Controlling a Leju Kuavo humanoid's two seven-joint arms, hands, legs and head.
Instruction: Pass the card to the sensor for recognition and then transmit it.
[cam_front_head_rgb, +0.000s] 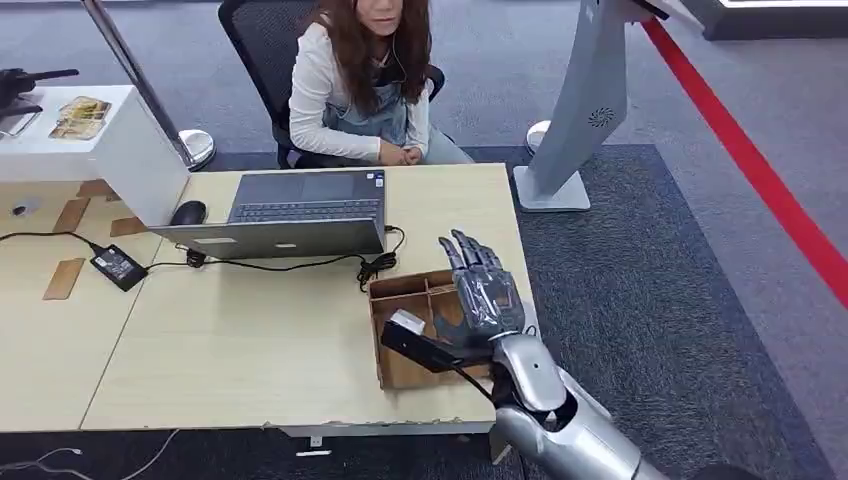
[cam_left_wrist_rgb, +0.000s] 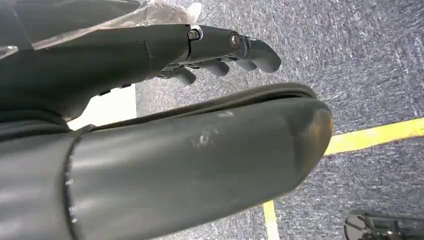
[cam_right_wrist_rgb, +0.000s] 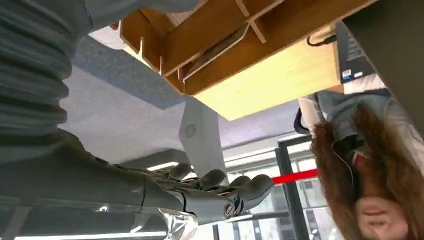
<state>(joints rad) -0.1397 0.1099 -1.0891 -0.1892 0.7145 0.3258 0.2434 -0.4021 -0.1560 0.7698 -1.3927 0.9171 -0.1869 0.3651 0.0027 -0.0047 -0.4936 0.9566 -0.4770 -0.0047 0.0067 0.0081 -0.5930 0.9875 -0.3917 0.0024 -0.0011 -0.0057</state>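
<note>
My right hand (cam_front_head_rgb: 480, 285) is raised over the right side of a partitioned wooden box (cam_front_head_rgb: 400, 290) at the table's right front, fingers stretched out and apart, holding nothing. The right wrist view shows the same hand (cam_right_wrist_rgb: 210, 195) with straight fingers, and the wooden box (cam_right_wrist_rgb: 200, 40) beyond it; a thin flat piece leans in one compartment, and I cannot tell if it is a card. My left hand (cam_left_wrist_rgb: 220, 55) hangs over grey carpet, fingers loosely bent and nothing in them.
A person sits behind the table (cam_front_head_rgb: 250, 340) by a laptop (cam_front_head_rgb: 290, 215), mouse (cam_front_head_rgb: 188, 212) and cables. A white stand (cam_front_head_rgb: 90, 150) with flat items is at the left. A white kiosk base (cam_front_head_rgb: 570, 150) stands on the carpet to the right.
</note>
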